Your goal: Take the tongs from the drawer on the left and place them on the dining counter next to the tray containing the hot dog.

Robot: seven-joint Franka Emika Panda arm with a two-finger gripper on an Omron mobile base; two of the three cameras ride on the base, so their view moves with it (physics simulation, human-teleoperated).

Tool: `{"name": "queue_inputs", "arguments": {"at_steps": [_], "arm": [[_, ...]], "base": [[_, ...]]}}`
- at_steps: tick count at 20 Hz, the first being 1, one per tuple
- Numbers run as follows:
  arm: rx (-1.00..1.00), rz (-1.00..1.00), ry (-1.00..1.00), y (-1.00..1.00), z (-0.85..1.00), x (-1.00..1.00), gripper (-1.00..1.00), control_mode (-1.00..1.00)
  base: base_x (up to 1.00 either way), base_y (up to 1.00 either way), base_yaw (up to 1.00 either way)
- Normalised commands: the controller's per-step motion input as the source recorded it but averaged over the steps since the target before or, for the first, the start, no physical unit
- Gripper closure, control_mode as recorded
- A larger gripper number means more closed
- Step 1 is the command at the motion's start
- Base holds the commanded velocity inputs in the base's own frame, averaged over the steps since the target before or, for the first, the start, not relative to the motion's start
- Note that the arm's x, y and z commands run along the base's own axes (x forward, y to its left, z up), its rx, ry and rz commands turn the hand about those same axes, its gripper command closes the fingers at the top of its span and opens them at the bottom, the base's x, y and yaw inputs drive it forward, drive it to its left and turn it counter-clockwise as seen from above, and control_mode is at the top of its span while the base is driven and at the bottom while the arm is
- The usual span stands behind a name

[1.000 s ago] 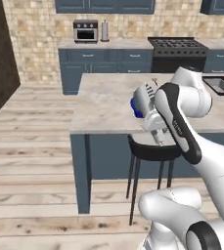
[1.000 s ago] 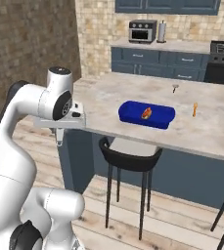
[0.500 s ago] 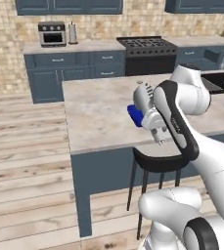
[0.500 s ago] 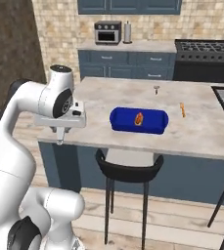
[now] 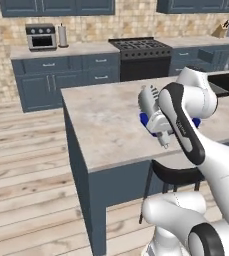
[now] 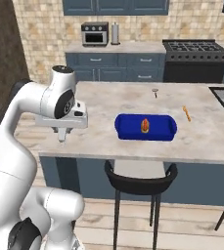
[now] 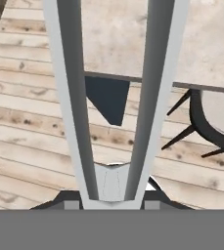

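Tongs point(image 7: 114, 97) are pinched in the gripper point(image 6: 62, 139) at the table's point(image 6: 108, 146) near-left edge; lowering beside the tray point(image 6: 145, 127) is called for next.

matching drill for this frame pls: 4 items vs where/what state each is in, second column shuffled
1. tongs
2. tray
3. stool
4. toaster oven

a. on the back counter by the wall
b. on the island top, hot dog inside
c. held in the gripper
d. on the floor, tucked under the island edge

Pairs: 1-c, 2-b, 3-d, 4-a
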Motion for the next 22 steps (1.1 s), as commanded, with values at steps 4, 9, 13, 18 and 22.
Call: {"name": "queue_inputs", "arguments": {"at_steps": [4,9,13,18,22], "arm": [[0.0,0.0,0.0,0.0,0.0,0.0,1.0,1.0],[0.0,0.0,0.0,0.0,0.0,0.0,1.0,1.0],[0.0,0.0,0.0,0.0,0.0,0.0,1.0,1.0],[0.0,0.0,0.0,0.0,0.0,0.0,1.0,1.0],[0.0,0.0,0.0,0.0,0.0,0.0,1.0,1.0]], "base": [[0.6,0.3,-0.17],[0.61,0.18,-0.17],[0.5,0.11,-0.17],[0.15,0.0,-0.13],[0.02,0.0,-0.08]]}}
